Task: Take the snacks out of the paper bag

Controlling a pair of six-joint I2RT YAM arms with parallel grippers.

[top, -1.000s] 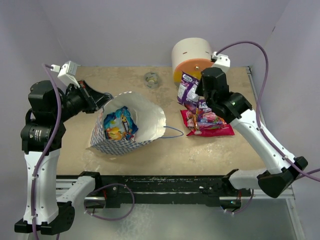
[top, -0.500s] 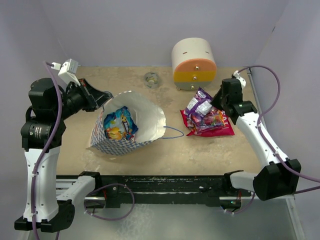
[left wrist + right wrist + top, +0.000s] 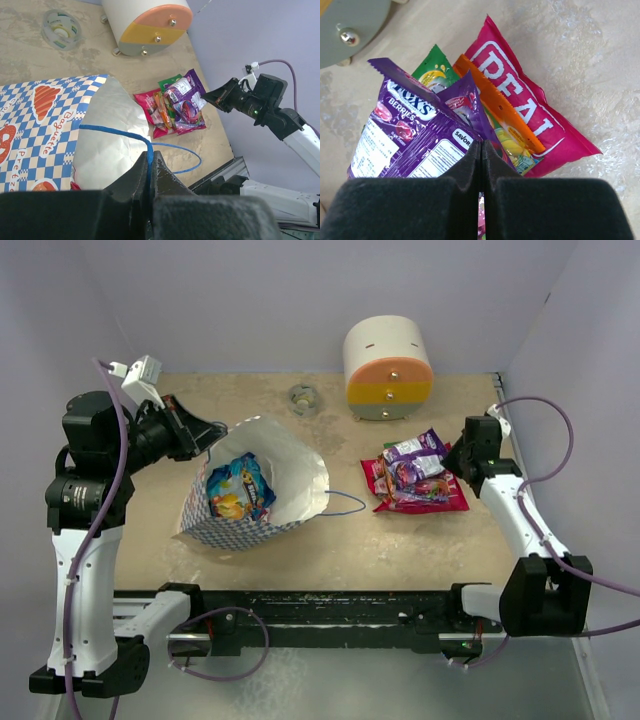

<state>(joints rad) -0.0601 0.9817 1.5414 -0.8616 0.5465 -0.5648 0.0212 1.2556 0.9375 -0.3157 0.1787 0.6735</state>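
Note:
The paper bag (image 3: pixel 300 478) lies open on its side at centre left, checkered outside (image 3: pixel 40 120), with several snacks (image 3: pixel 238 488) inside. My left gripper (image 3: pixel 212 435) is at the bag's far rim, shut on its blue cord handle (image 3: pixel 115 132); its tips (image 3: pixel 150 157) pinch the cord. A pile of snacks (image 3: pixel 425 495) lies on the table at right. My right gripper (image 3: pixel 452 455) is shut on a purple berry packet (image 3: pixel 415 453) resting on top of that pile. The right wrist view shows the purple packet (image 3: pixel 405 135) over pink (image 3: pixel 520 95), orange (image 3: pixel 495 105) and green (image 3: pixel 432 72) packets.
A rounded cream-orange-yellow drawer box (image 3: pixel 388 368) stands at the back, just behind the snack pile. A tape roll (image 3: pixel 303 398) lies at the back centre. The bag's second blue cord loop (image 3: pixel 345 502) lies on the table between bag and pile.
My right arm has swung from beside the drawer box toward the right and down, bringing the purple packet onto the snack pile. The left gripper and the bag have stayed put.

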